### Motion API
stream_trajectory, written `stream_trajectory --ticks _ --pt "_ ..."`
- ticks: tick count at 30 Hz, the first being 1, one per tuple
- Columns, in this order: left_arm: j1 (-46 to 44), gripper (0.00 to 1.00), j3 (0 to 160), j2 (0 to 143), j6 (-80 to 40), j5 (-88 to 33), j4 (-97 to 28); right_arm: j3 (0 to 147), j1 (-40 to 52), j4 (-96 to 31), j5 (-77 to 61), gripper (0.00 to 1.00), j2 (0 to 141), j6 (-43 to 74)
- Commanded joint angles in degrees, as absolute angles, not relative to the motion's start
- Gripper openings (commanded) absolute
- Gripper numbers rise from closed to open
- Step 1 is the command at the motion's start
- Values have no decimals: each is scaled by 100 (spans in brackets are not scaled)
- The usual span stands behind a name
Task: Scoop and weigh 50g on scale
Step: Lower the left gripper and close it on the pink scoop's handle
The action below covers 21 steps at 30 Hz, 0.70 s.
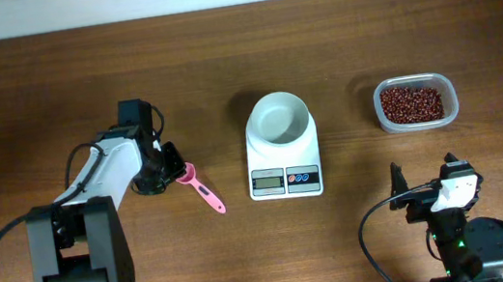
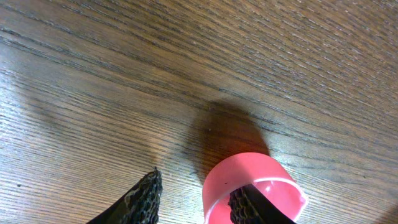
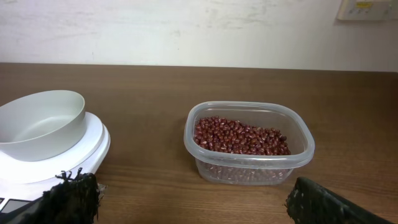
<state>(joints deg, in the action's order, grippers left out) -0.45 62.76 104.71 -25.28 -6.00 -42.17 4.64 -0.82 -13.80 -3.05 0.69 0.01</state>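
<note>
1. Far left: left gripper (image 1: 171, 164) low over the table (image 1: 31, 92), at the cup end of the pink measuring spoon (image 1: 205, 191)
2. From the left wrist: fingers (image 2: 142, 198) partly apart, one inside the spoon's cup, the other outside with bare wood between it and the cup wall; not clamped
3. Centre: scale (image 1: 283, 156) flat on the wood, near the spoon's handle without touching; round white bowl (image 1: 278, 118) on its platform, inside bare white
4. Further right: clear plastic tub (image 1: 419, 126), well apart from the scale, beans (image 1: 412, 102) heaped inside as a dark red-brown layer
5. Front right: right gripper (image 1: 424, 179), fingers spread wide, nothing between them, facing the tub from a distance
</note>
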Motion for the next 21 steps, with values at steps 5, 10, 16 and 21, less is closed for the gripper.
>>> stream_trajectory --ticks 5,10,16,21 --pt "-255 32 6178 10545 -2633 -661 -4195 429 -104 -1406 -360 99 40 43" --pt "-263 24 6180 10545 -2633 -659 -4200 429 -104 -1406 -360 99 40 43" --pt "-263 22 6178 10545 -2633 -659 -4198 429 -104 -1406 -360 99 40 43" --pt "-263 17 6178 10545 -2633 -659 -4169 429 -104 -1406 -360 99 40 43"
